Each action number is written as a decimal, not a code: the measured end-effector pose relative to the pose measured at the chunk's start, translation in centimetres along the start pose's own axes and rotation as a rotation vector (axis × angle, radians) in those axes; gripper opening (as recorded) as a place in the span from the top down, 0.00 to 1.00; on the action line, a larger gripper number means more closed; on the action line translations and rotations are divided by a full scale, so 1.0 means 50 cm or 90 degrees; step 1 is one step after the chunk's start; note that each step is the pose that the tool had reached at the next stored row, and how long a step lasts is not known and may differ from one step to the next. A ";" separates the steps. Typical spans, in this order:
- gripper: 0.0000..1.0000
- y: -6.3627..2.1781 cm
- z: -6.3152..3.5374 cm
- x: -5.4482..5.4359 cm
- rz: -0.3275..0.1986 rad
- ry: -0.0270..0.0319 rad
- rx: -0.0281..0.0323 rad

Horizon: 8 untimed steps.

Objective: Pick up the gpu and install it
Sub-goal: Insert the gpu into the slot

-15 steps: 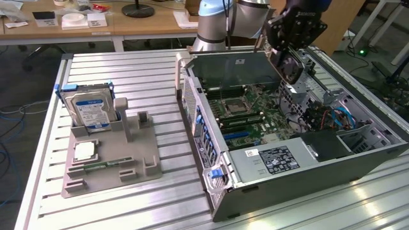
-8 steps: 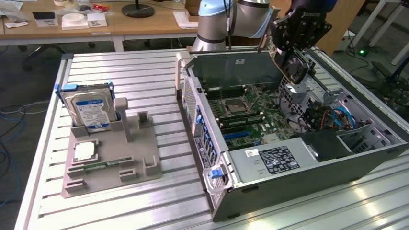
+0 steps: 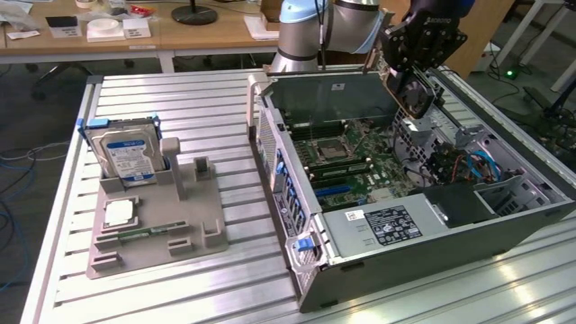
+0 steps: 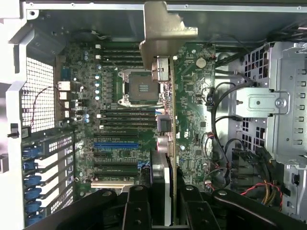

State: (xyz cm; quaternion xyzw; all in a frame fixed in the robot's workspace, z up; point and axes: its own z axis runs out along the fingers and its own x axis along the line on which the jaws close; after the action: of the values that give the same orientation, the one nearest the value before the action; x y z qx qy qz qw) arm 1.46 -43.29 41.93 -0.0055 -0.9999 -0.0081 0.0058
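Looks like a robotics lab or workshop. Shown by a slotted aluminium bench (image 3: 180, 94) mid-frame bearing an open computer case (image 3: 405, 266), with a robot arm (image 3: 301, 34) at top centre. Backed by wooden desks (image 3: 207, 37) along the top, cables (image 3: 13, 160) on the floor far left.

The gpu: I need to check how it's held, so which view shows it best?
The exterior view: the gpu hangs above the open case, its fan face visible. The wrist view shows it edge-on, gripped between the fingers.
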 end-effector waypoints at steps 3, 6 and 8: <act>0.72 0.000 0.000 0.000 -0.016 0.0003 -0.0002; 0.72 0.000 0.000 0.000 -0.037 0.0007 0.0002; 0.72 0.000 0.000 0.000 -0.052 0.0009 0.0004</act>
State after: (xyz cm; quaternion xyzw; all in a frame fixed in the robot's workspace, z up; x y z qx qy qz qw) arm 1.46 -43.30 41.94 0.0352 -0.9993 -0.0080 0.0062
